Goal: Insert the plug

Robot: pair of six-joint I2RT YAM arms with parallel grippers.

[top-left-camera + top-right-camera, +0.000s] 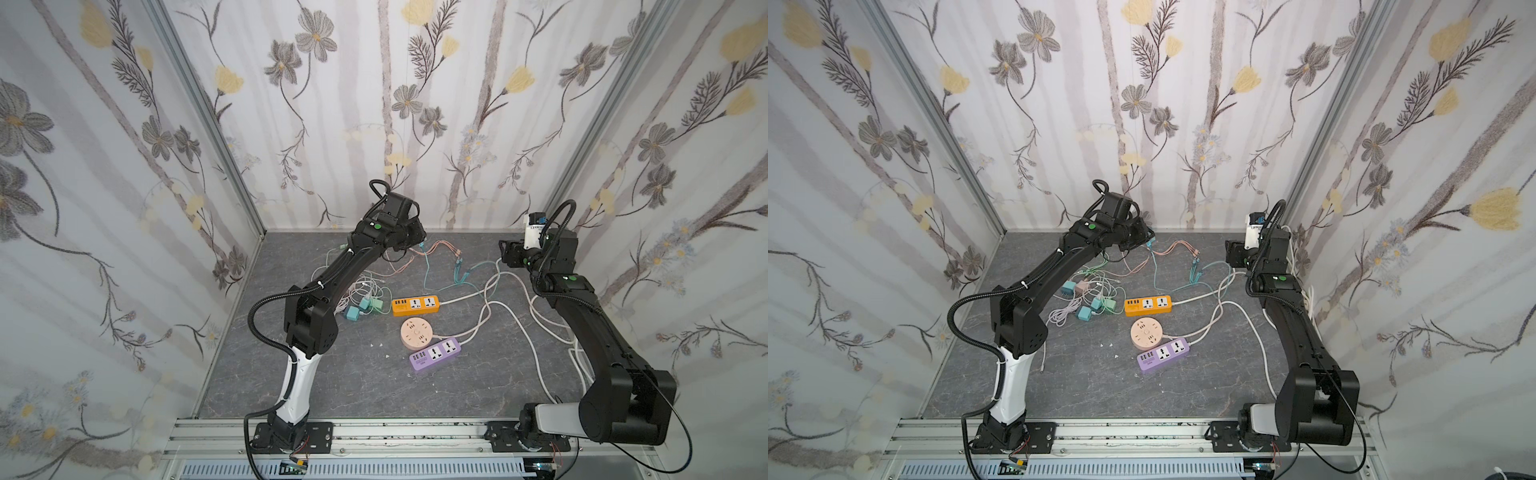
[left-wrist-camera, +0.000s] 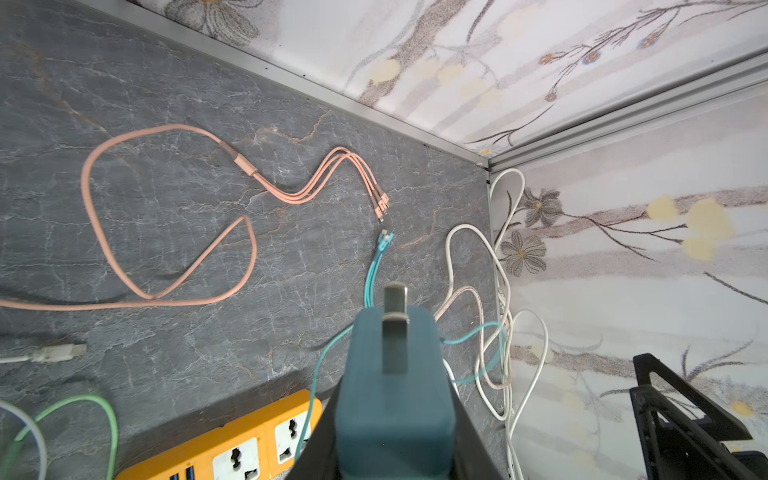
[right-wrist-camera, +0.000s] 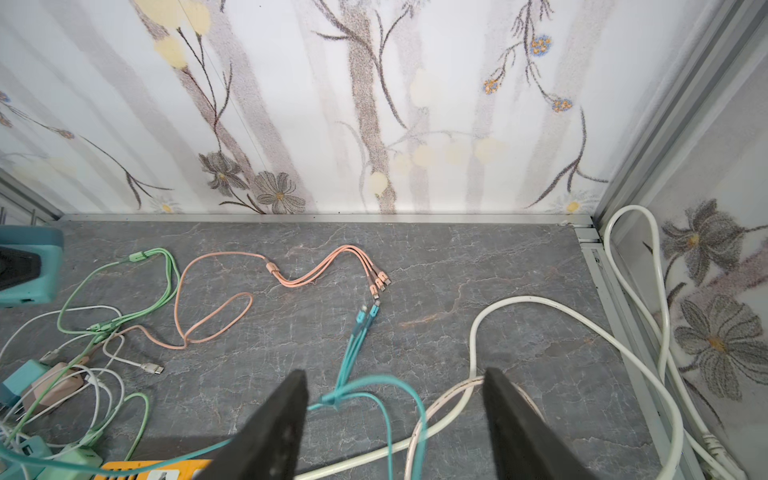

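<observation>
Grey, marble-veined stone forms the table (image 1: pixel 353 386), which is enclosed on three sides by floral-papered walls (image 1: pixel 415 124) set in aluminium framing. Near the middle of the table, three outlets are laid out: an orange power strip (image 1: pixel 416 304), a round peach socket (image 1: pixel 417 330) just in front of it, and a purple power strip (image 1: pixel 435 353) touching the round one. Their white cords (image 1: pixel 511 316) are looped toward the right wall. A cluster of small teal, green and pink chargers (image 1: pixel 361 309) is seen just left of the orange strip, among thin tangled leads. A pink three-headed cable (image 2: pixel 166 216) and a teal cable (image 3: pixel 357 340) are spread over the rear of the table.

The teal plug (image 2: pixel 395 419) is clamped between the left fingers (image 2: pixel 467 449) and is held off the table toward the back wall, beyond the orange strip, with its metal blades (image 2: pixel 395 328) pointed away from the wrist. The right fingers (image 3: pixel 274 432) are spread wide above the rear right of the table, and nothing is held between them.
</observation>
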